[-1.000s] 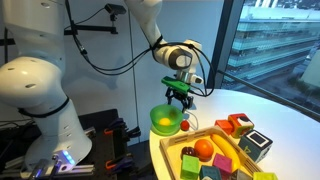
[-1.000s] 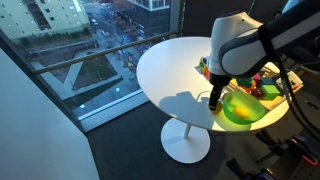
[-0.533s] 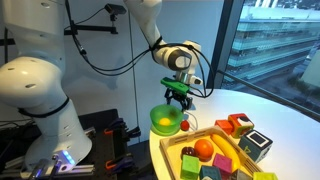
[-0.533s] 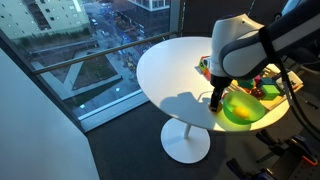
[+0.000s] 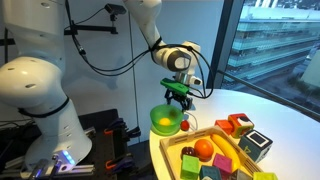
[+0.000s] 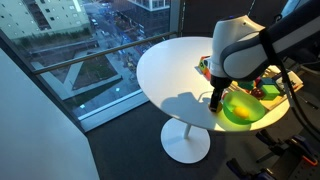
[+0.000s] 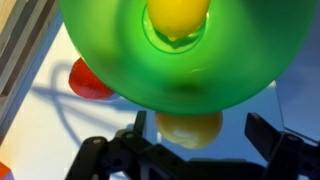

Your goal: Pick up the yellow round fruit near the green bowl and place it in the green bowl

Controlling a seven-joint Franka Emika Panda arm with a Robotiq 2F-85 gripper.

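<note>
End effector [image 5: 178,97] hovers just above the rim of the bowl [image 5: 174,124] in an exterior view; the fruit beside it is too small to make out there. In an exterior view across the bench [image 6: 165,70], it hangs at the bowl's edge. In the wrist view the jaws are spread and empty. The fruit [image 7: 188,128] lies on the bench between them, just beside the bowl, which holds a second yellow fruit [image 7: 178,14]. Descend straight, keep the fingers off the rim, then close.
</note>
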